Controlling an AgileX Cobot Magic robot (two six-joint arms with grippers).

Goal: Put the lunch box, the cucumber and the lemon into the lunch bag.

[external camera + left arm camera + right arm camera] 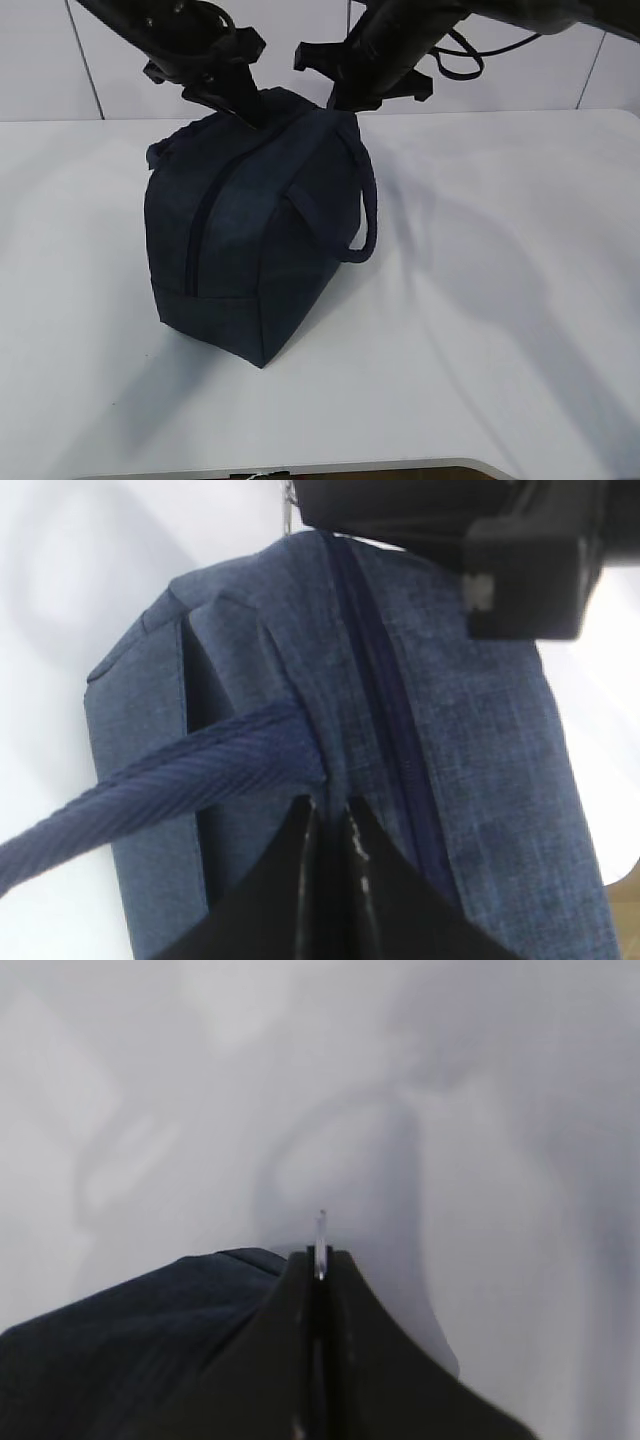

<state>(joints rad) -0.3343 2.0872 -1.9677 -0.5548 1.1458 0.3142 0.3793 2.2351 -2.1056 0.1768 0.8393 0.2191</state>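
The dark navy lunch bag (250,235) stands on the white table with its zipper (385,700) closed along the top. My left gripper (252,112) is shut on a fold of the bag's top fabric beside a handle's base, as the left wrist view (330,815) shows. My right gripper (340,105) is at the bag's far end and is shut on the silver ring zip pull (320,1235), which sticks out past the tips. The right gripper's body also shows in the left wrist view (450,530). The lunch box, the cucumber and the lemon are out of view.
One loop handle (365,205) hangs down the bag's right side; the other (170,785) lies across its left side. The white table (500,250) spreads around the bag, with its front edge (300,470) near the camera. A white wall stands behind.
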